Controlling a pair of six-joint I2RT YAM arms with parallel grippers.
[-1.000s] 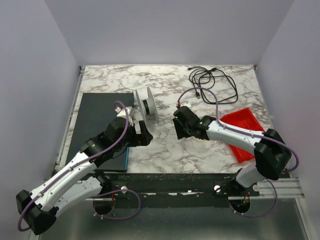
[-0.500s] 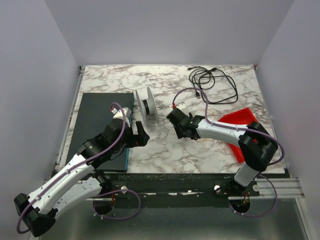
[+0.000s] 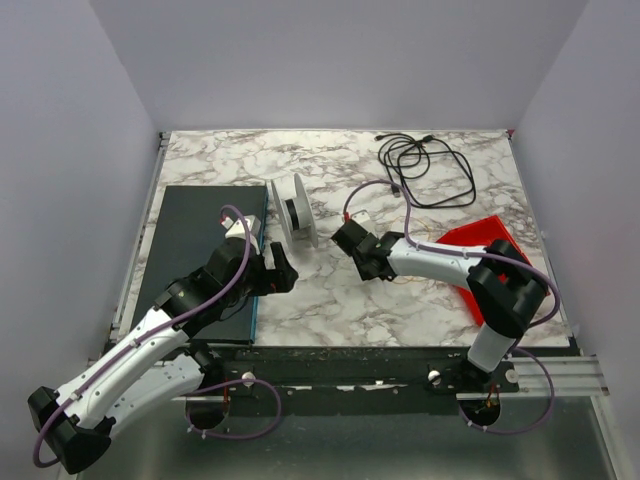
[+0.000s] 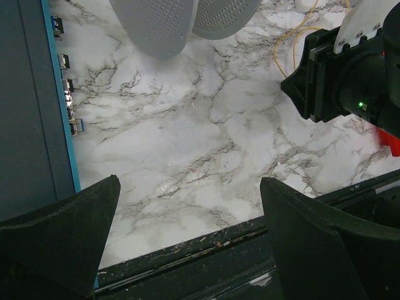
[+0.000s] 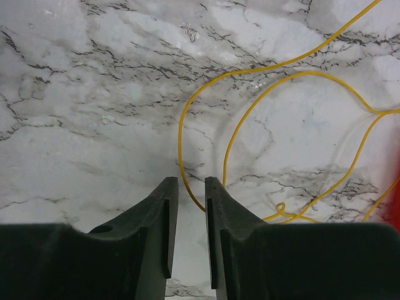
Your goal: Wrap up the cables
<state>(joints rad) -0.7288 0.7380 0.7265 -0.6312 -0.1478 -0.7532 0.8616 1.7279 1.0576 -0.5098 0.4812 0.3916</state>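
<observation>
Cables [image 3: 425,168] lie loose — outside the red tray [image 3: 487,243].

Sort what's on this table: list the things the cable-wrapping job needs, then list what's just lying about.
For the job:
- black cables, loose tangle at the far right
- white spool, standing on edge, centre
- left gripper, open
- right gripper, nearly shut, empty

Lying about:
- red tray
- thin yellow cord
- dark mat

Nearly shut jaws above yellow wire [image 5: 262,94] looped on marble table [image 5: 94,94]
</observation>
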